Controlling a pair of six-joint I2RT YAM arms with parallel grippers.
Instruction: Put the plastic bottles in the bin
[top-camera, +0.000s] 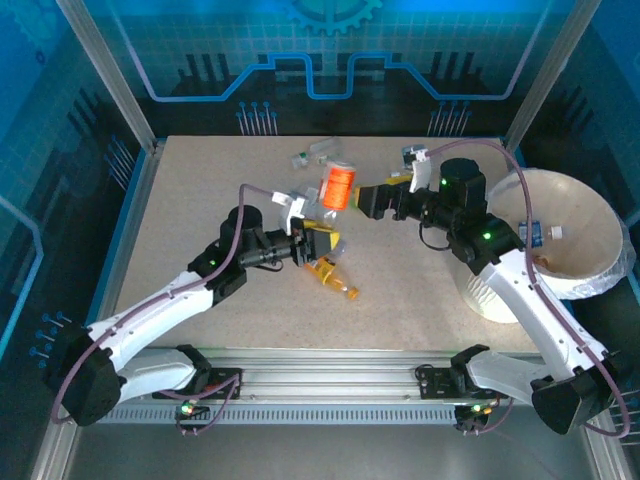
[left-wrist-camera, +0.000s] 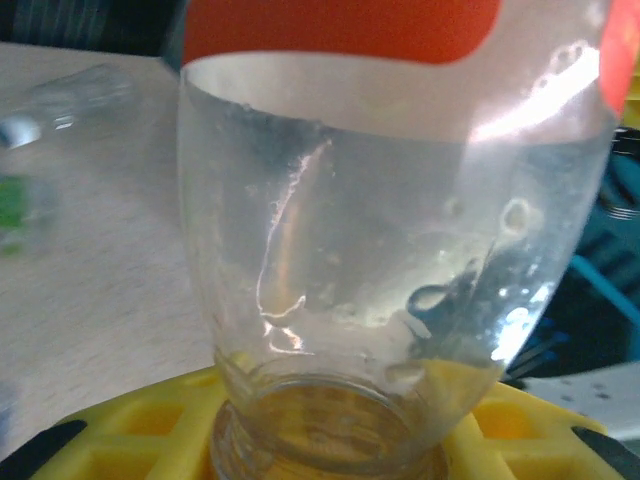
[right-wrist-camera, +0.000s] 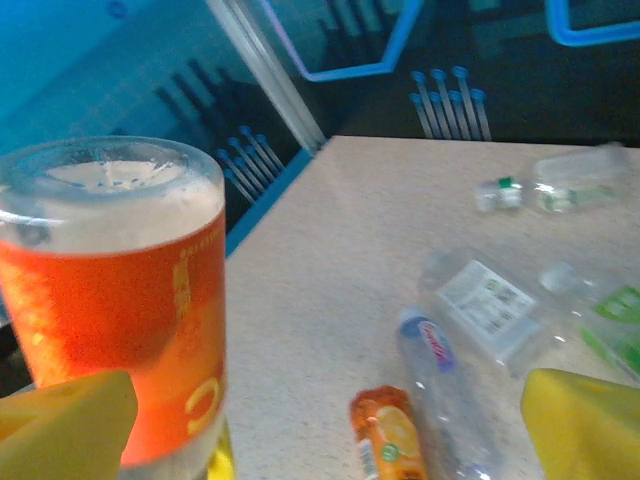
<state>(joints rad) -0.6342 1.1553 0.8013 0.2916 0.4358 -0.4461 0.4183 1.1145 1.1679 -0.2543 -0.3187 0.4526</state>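
Left end effector (top-camera: 320, 238) grips the neck of a clear rounded bottle (top-camera: 337, 187), glossy orange label; right end effector (top-camera: 362, 199) stands open

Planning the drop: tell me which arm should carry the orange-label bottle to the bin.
Right. Its open jaws are at the bottle, which the left jaws pinch at the neck, and the bin stands on its side.
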